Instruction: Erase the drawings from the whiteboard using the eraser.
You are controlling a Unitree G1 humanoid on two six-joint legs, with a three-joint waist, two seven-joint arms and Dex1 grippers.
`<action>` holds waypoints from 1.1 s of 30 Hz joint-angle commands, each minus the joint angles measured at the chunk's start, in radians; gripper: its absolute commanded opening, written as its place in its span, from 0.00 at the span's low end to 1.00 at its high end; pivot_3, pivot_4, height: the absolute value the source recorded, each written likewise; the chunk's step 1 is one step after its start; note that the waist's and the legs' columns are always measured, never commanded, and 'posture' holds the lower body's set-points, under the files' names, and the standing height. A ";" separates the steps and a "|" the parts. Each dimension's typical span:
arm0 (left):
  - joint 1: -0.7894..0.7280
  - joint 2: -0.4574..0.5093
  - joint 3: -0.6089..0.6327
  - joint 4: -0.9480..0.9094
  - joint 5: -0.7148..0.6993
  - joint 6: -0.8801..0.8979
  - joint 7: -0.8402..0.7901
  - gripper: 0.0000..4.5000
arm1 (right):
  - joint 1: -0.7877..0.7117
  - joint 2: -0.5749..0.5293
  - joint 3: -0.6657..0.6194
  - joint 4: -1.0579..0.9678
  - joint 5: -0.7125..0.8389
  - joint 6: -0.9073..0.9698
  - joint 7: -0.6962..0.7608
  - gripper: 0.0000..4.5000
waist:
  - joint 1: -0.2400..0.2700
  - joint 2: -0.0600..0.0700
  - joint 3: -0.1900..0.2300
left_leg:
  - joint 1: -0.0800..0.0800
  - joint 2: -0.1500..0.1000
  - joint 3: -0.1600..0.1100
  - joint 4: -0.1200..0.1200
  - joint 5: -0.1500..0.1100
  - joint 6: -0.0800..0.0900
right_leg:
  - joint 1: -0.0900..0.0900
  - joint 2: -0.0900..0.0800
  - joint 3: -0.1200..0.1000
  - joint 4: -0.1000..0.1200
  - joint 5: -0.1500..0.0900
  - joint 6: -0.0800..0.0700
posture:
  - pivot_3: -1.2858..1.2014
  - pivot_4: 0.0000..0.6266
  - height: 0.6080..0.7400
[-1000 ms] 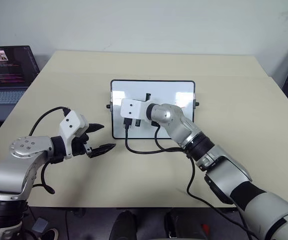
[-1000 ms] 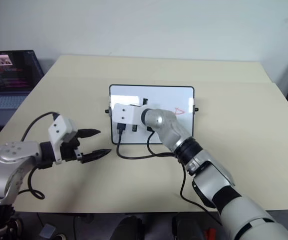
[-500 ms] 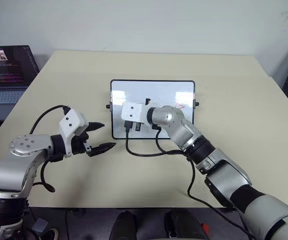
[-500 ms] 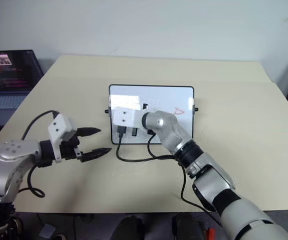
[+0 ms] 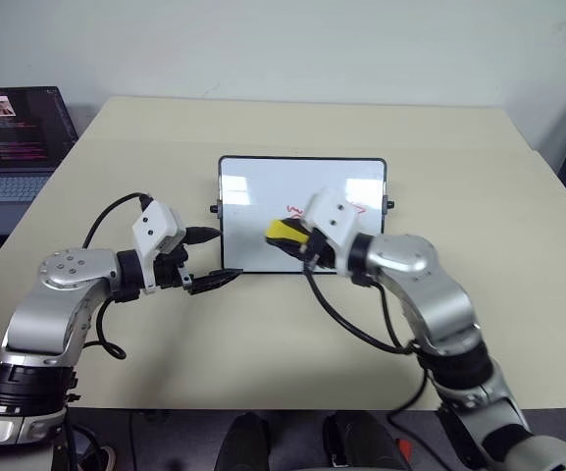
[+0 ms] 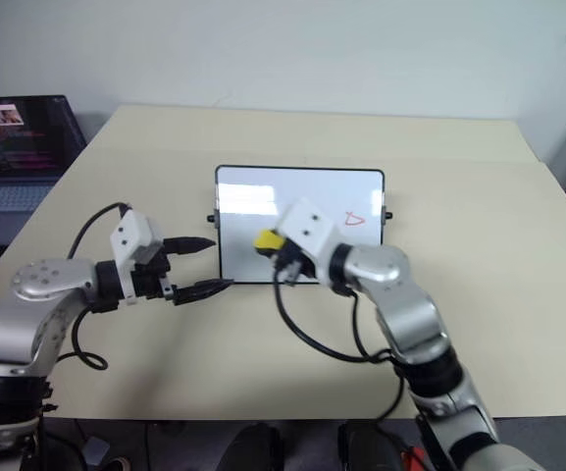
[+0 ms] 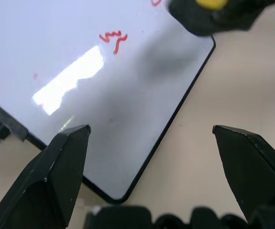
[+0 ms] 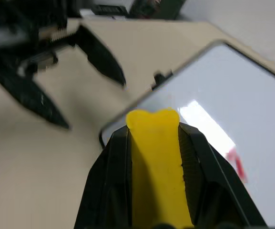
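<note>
The whiteboard [image 5: 263, 186] stands in the middle of the table. Two red drawings show on it: a scribble [image 5: 294, 209] near the middle and a small one [image 5: 356, 208] toward the right edge. My right gripper [image 5: 290, 237] is shut on the yellow eraser [image 5: 283, 232] and hovers over the board's near middle, just in front of the middle scribble. The eraser [image 8: 156, 152] sits tight between both black fingers. My left gripper [image 5: 226, 255] stands open at the board's near left corner [image 7: 123, 191], holding nothing.
An open laptop [image 5: 13, 137] sits at the table's far left edge. Black cables hang from both wrists, and the right one loops over the table [image 5: 351, 329] in front of the board. The tan table [image 5: 459, 196] surrounds the board.
My right arm drew back from the board's left part toward me and rolled its wrist, so the eraser and the middle scribble now show. My left gripper edged closer to the board's corner.
</note>
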 commanded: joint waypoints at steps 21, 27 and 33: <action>-0.076 -0.003 -0.012 0.037 -0.019 -0.045 -0.109 1.00 | -0.182 0.081 0.075 0.445 -0.134 -0.370 -0.357 0.22 | -0.020 0.000 0.001 | 0.001 0.001 0.002 0.000 0.000 0.000 | -0.001 0.005 0.003 0.000 0.000 0.000 | 0.52 0.24 1.00; -0.083 -0.012 -0.029 0.039 -0.017 -0.044 -0.111 1.00 | -0.177 0.040 0.117 0.518 -0.160 -0.299 -0.285 0.22 | -0.018 0.000 0.001 | 0.000 0.001 0.002 0.000 0.000 0.000 | -0.001 0.003 0.004 0.000 0.000 0.000 | 0.52 0.24 1.00; -0.062 -0.007 -0.022 0.022 -0.023 -0.036 -0.108 1.00 | -0.143 0.012 0.173 0.460 -0.145 -0.247 -0.179 0.22 | -0.019 0.000 0.001 | 0.002 0.001 0.002 0.000 0.000 0.000 | 0.000 0.003 0.003 0.002 0.000 0.000 | 0.52 0.24 1.00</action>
